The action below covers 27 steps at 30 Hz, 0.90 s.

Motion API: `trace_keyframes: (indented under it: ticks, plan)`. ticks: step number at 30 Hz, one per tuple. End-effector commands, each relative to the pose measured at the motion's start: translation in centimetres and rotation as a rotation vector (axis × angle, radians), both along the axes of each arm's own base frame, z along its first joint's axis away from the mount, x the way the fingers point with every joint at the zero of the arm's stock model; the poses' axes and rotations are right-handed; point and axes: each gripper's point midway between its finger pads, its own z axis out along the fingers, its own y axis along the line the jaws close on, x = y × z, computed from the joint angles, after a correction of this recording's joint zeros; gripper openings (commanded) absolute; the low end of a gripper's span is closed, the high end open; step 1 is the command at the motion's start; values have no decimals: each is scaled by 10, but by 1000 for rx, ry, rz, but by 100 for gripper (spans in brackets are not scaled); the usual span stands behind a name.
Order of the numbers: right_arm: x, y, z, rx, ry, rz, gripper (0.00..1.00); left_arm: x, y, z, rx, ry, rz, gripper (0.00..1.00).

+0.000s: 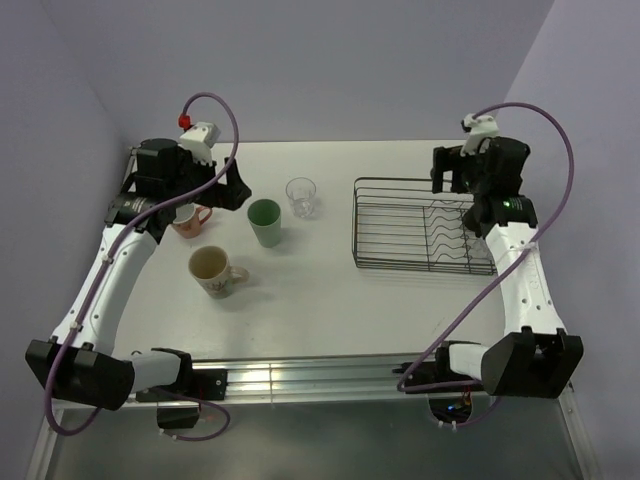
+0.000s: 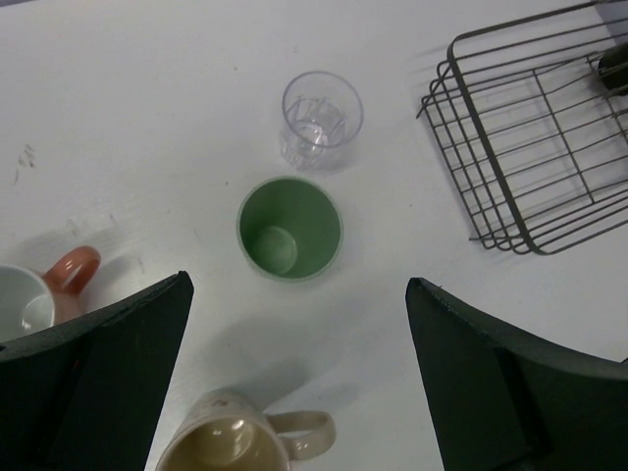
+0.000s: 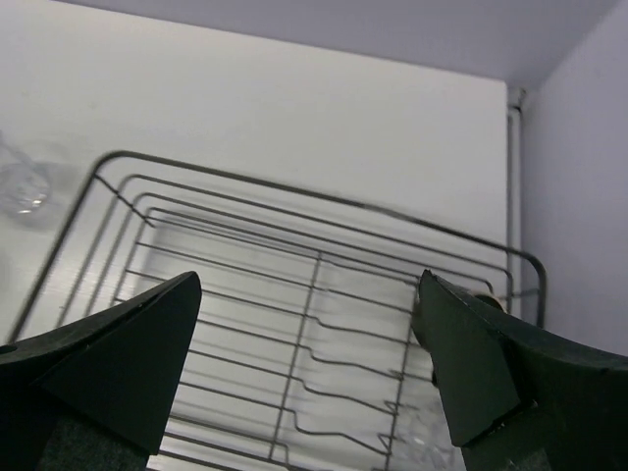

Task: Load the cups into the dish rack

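The left tool (image 2: 296, 294) is hovering wide open over the white tabletop (image 2: 147, 118). Its jaws are framing the green plastic tumbler (image 2: 289, 228), which is standing upright between a clear glass (image 2: 322, 116) and a cream patterned mug (image 2: 235, 442). A pinkish mug (image 2: 29, 294) is sitting off to one side. The right tool (image 3: 309, 285) is hanging above the black wire dish rack (image 3: 306, 324), jaws spread and empty. The tumbler is looking light, stiff and smooth-walled, so pinching across its rim with one finger inside is probably the surest hold. The glass, breakable and slick, is calling for gentler handling.
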Motion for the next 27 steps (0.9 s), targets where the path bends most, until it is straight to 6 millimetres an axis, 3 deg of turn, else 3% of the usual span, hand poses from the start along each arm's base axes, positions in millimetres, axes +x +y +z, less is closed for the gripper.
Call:
trace_keyframes:
  ticks: [1, 4, 5, 6, 12, 15, 23, 27]
  plan:
    - [7, 31, 19, -26, -1, 55, 100, -23, 12, 13, 58, -25, -67, 99]
    - [9, 51, 20, -16, 11, 106, 100, -41, 31, -5, 130, 18, -103, 99]
    - [8, 73, 18, -2, 20, 160, 100, -49, 32, -11, 142, 29, -156, 98]
    - [7, 80, 15, 7, 29, 174, 100, -53, 40, -16, 150, 45, -160, 97]
    - [1, 121, -13, 78, 101, 255, 100, -89, 65, -69, 287, 245, -212, 87]
    - [-4, 131, -17, 92, 102, 271, 100, -92, 80, -85, 335, 304, -132, 86]
    - [-17, 136, -24, 113, 110, 277, 100, -80, 120, -92, 400, 317, 190, 82]
    - [-18, 136, -27, 113, 110, 275, 100, -87, 129, -110, 444, 419, 223, 75]
